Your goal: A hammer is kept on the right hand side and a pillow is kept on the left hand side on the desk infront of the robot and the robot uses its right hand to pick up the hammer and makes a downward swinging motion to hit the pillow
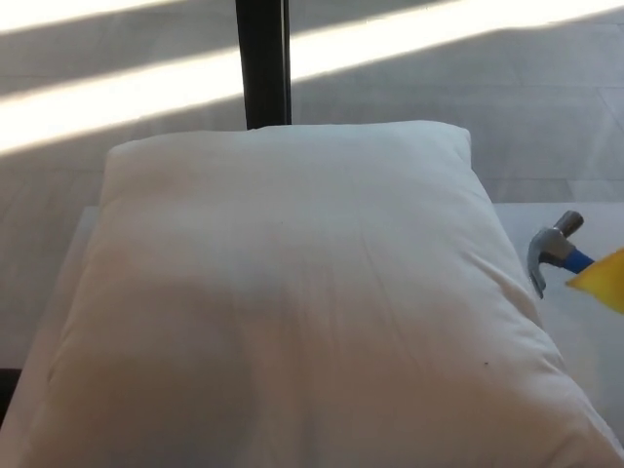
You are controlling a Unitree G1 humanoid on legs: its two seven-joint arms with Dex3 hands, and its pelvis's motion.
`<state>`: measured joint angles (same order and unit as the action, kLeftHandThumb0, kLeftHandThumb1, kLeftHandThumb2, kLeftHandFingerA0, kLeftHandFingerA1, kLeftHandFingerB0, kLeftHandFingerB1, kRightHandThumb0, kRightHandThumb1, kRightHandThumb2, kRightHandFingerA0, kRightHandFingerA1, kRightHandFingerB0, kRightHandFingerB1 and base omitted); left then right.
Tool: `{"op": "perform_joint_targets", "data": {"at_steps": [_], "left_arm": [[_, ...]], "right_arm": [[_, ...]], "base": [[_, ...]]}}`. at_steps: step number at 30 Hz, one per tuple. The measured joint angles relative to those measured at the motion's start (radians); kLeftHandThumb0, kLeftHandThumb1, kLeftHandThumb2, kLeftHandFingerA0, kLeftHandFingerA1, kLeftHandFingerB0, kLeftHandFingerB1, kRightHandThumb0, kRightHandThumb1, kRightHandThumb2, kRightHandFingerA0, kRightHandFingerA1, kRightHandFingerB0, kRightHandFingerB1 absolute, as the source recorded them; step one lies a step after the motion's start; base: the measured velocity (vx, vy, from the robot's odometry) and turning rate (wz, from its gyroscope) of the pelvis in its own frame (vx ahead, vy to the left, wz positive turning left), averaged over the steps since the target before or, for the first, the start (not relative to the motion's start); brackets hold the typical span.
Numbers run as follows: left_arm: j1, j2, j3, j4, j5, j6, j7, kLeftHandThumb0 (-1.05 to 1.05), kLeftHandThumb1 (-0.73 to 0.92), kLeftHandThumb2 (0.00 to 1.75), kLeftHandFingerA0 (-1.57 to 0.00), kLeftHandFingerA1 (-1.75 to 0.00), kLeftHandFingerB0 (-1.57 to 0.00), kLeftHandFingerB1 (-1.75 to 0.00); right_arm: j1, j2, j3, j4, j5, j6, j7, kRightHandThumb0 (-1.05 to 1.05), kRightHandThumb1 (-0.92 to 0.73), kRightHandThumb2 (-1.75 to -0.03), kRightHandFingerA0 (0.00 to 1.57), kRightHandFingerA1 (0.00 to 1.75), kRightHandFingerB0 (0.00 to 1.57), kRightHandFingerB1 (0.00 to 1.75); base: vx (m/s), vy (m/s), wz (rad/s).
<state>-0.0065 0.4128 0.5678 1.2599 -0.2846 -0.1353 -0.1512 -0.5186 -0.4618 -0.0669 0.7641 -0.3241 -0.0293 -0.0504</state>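
— Hammer (554, 252): where is it sitting, and which way is it pointing?

— It is showing just beside the right edge of the pillow (292, 302), metal head toward the pillow. Its long axis is running from that head out to the right and slightly down, along the blue neck into a yellow grip cut off by the picture's edge.

— And the pillow?

— It is lying broad and white across the pale tabletop (575, 229), far edge touching a dark post (263, 63).

— Fingers?

— Neither hand is showing, so I cannot tell.
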Motion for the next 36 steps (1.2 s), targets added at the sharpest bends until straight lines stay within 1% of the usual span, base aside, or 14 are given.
{"op": "perform_joint_targets", "data": {"at_steps": [1, 2, 7, 8, 10, 15, 18, 20, 23, 28, 29, 34, 35, 36], "left_arm": [[0.000, 0.000, 0.000, 0.000, 0.000, 0.000, 0.000, -0.53, 0.69, 0.60, -0.71, -0.51, -0.54, -0.46], [0.000, 0.000, 0.000, 0.000, 0.000, 0.000, 0.000, -0.56, 0.67, 0.60, -0.73, -0.51, -0.57, -0.46], [0.002, -0.001, 0.002, 0.000, -0.001, 0.000, 0.000, -0.54, 0.68, 0.60, -0.71, -0.51, -0.57, -0.46], [0.002, -0.001, 0.002, 0.000, -0.001, 0.000, 0.000, -0.54, 0.69, 0.60, -0.70, -0.50, -0.55, -0.45], [0.003, -0.001, 0.003, 0.000, -0.001, 0.000, 0.000, -0.54, 0.69, 0.61, -0.71, -0.51, -0.56, -0.46], [0.006, -0.001, 0.003, 0.000, -0.001, 0.000, 0.000, -0.56, 0.70, 0.61, -0.72, -0.51, -0.55, -0.46], [0.009, -0.001, 0.003, 0.000, -0.001, 0.000, 0.000, -0.56, 0.69, 0.60, -0.72, -0.51, -0.55, -0.45], [0.010, -0.001, 0.003, 0.000, -0.001, 0.000, 0.000, -0.55, 0.69, 0.61, -0.69, -0.50, -0.53, -0.45], [0.010, -0.002, 0.003, 0.000, -0.001, 0.000, 0.000, -0.55, 0.69, 0.61, -0.68, -0.49, -0.55, -0.45], [0.010, -0.004, 0.003, 0.000, -0.001, 0.000, 0.000, -0.55, 0.69, 0.61, -0.70, -0.50, -0.54, -0.45], [0.010, -0.004, 0.003, 0.000, -0.001, 0.000, 0.000, -0.54, 0.68, 0.60, -0.71, -0.52, -0.54, -0.45], [0.010, -0.004, 0.003, 0.000, -0.001, 0.000, 0.000, -0.55, 0.68, 0.60, -0.72, -0.51, -0.56, -0.46], [0.010, -0.004, 0.003, 0.000, -0.001, 0.000, 0.000, -0.55, 0.68, 0.60, -0.75, -0.52, -0.57, -0.47], [0.010, -0.004, 0.003, 0.000, -0.001, 0.000, 0.000, -0.55, 0.69, 0.61, -0.74, -0.50, -0.57, -0.46]], "right_arm": [[-0.001, 0.004, -0.012, -0.008, 0.008, 0.007, 0.005, -0.25, -0.52, -1.17, 1.25, 1.47, 1.01, 1.31], [-0.002, 0.011, -0.032, -0.023, 0.019, 0.019, 0.012, -0.18, -0.51, -1.23, 1.01, 1.75, 0.73, 1.75], [-0.020, 0.036, -0.116, -0.069, 0.072, 0.071, 0.041, -0.18, -0.57, -1.19, 0.99, 1.75, 0.69, 1.74], [-0.025, 0.040, -0.132, -0.076, 0.082, 0.081, 0.046, -0.19, -0.53, -1.28, 0.97, 1.75, 0.76, 1.68], [-0.037, 0.048, -0.164, -0.096, 0.104, 0.107, 0.057, -0.16, -0.48, -1.32, 0.99, 1.75, 0.69, 1.75], [-0.048, 0.074, -0.209, -0.179, 0.155, 0.180, 0.084, -0.23, -0.58, -1.16, 0.97, 1.75, 0.65, 1.71], [-0.048, 0.094, -0.218, -0.229, 0.181, 0.225, 0.102, -0.26, -0.58, -1.17, 0.94, 1.75, 0.69, 1.61], [-0.048, 0.110, -0.218, -0.264, 0.197, 0.259, 0.114, -0.23, -0.59, -1.19, 0.99, 1.75, 0.63, 1.73], [-0.048, 0.138, -0.216, -0.309, 0.219, 0.308, 0.134, -0.25, -0.63, -1.14, 1.00, 1.75, 0.70, 1.61], [-0.048, 0.186, -0.210, -0.361, 0.256, 0.388, 0.164, -0.31, -0.69, -1.14, 1.02, 1.75, 0.69, 1.71], [-0.048, 0.193, -0.208, -0.367, 0.260, 0.401, 0.170, -0.30, -0.64, -1.15, 1.03, 1.75, 0.78, 1.58], [-0.049, 0.239, -0.196, -0.401, 0.296, 0.491, 0.202, -0.30, -0.63, -1.12, 1.03, 1.75, 0.79, 1.55], [-0.049, 0.246, -0.194, -0.408, 0.301, 0.505, 0.207, -0.35, -0.70, -1.00, 1.04, 1.75, 0.75, 1.49], [-0.049, 0.256, -0.191, -0.417, 0.309, 0.525, 0.213, -0.33, -0.66, -1.11, 1.03, 1.75, 0.72, 1.63]], "base": [[0.00, 0.000, 0.00], [0.00, 0.000, 0.00], [0.00, 0.000, 0.00], [0.00, 0.000, 0.00], [0.00, 0.000, 0.00], [0.00, 0.000, 0.00], [0.00, 0.000, 0.00], [0.00, 0.000, 0.00], [0.00, 0.000, 0.00], [0.00, 0.000, 0.00], [0.00, 0.000, 0.00], [0.00, 0.000, 0.00], [0.00, 0.000, 0.00], [0.00, 0.000, 0.00]]}}
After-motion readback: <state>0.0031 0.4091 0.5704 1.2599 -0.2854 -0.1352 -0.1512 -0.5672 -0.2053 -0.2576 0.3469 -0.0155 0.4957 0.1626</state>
